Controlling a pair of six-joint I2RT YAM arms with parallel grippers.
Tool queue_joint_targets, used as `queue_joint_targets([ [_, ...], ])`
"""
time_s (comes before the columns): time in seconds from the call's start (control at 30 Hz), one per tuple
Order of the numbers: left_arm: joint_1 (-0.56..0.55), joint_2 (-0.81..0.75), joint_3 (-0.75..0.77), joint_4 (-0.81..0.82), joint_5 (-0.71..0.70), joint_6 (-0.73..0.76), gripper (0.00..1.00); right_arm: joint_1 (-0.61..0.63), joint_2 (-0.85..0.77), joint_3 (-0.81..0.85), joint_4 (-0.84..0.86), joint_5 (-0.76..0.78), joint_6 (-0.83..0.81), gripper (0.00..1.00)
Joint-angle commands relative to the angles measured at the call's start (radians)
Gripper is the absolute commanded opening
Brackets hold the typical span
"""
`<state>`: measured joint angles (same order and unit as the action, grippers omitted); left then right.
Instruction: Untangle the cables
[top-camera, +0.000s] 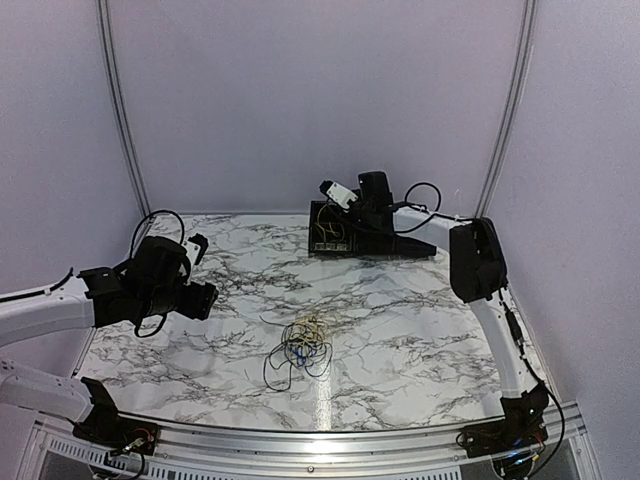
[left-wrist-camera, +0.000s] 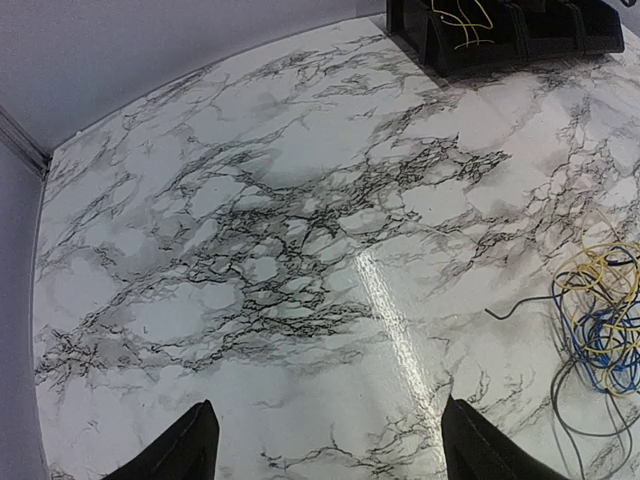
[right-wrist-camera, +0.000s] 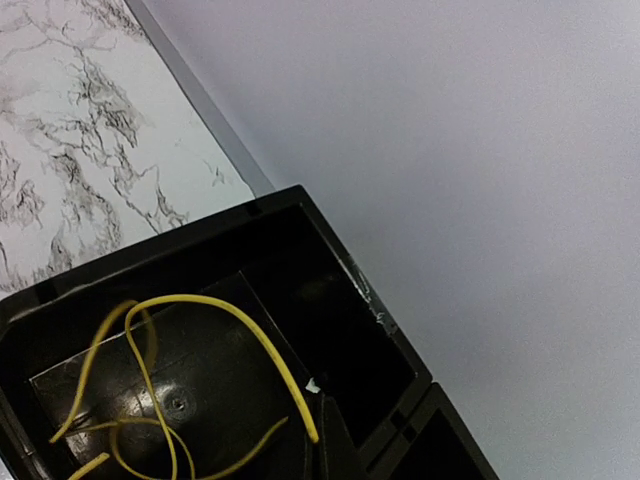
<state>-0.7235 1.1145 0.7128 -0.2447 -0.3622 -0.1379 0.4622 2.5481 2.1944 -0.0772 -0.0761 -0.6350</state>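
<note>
A tangle of yellow, blue and black cables (top-camera: 300, 346) lies on the marble table in front of centre; it also shows at the right edge of the left wrist view (left-wrist-camera: 600, 320). A separate yellow cable (right-wrist-camera: 150, 340) lies looped in a compartment of the black tray (top-camera: 400, 245). My right gripper (right-wrist-camera: 325, 440) is over that tray with its jaws together at the end of this yellow cable. My left gripper (left-wrist-camera: 330, 450) is open and empty, well above bare table left of the tangle.
The black tray (left-wrist-camera: 520, 40) stands at the back of the table against the wall, with several compartments (right-wrist-camera: 340, 330). Walls close in the back and both sides. A metal rail runs along the near edge (top-camera: 320, 440).
</note>
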Motion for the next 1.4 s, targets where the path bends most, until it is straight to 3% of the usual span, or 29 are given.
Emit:
queue_joint_targets([
  [0.0,0.003,0.014,0.005,0.008,0.011,-0.006,0.8,0.007,0.032,0.02,0.039,0.058,0.008,0.0],
  [0.13,0.002,0.016,0.005,0.008,0.014,-0.005,0.8,0.007,0.049,0.024,0.067,0.116,-0.001,0.03],
  [0.27,0.003,0.017,0.006,0.008,0.018,-0.006,0.8,0.008,0.036,0.034,0.052,0.109,0.006,0.25],
  [0.5,0.003,0.014,0.011,0.008,0.04,-0.004,0.79,0.009,-0.101,-0.079,-0.01,0.087,-0.053,0.38],
  [0.53,0.003,0.01,0.011,0.008,0.043,-0.005,0.8,0.005,-0.129,-0.112,-0.025,0.087,-0.062,0.41],
  [0.6,0.002,0.002,0.012,0.008,0.051,-0.005,0.8,0.0,-0.194,-0.179,-0.048,0.071,-0.069,0.57],
  [0.7,0.002,-0.007,0.011,0.008,0.071,-0.005,0.8,-0.006,-0.27,-0.253,-0.101,0.035,-0.097,0.64],
  [1.0,-0.009,-0.026,0.008,0.008,0.093,0.0,0.8,-0.011,-0.427,-0.416,-0.222,-0.029,-0.113,0.67],
  [1.17,-0.026,-0.015,0.007,0.01,0.1,0.03,0.78,-0.01,-0.634,-0.643,-0.182,-0.156,-0.044,0.67],
  [1.37,-0.054,0.024,0.002,0.07,0.212,-0.099,0.61,-0.008,-0.892,-0.923,-0.18,-0.46,0.006,0.58],
])
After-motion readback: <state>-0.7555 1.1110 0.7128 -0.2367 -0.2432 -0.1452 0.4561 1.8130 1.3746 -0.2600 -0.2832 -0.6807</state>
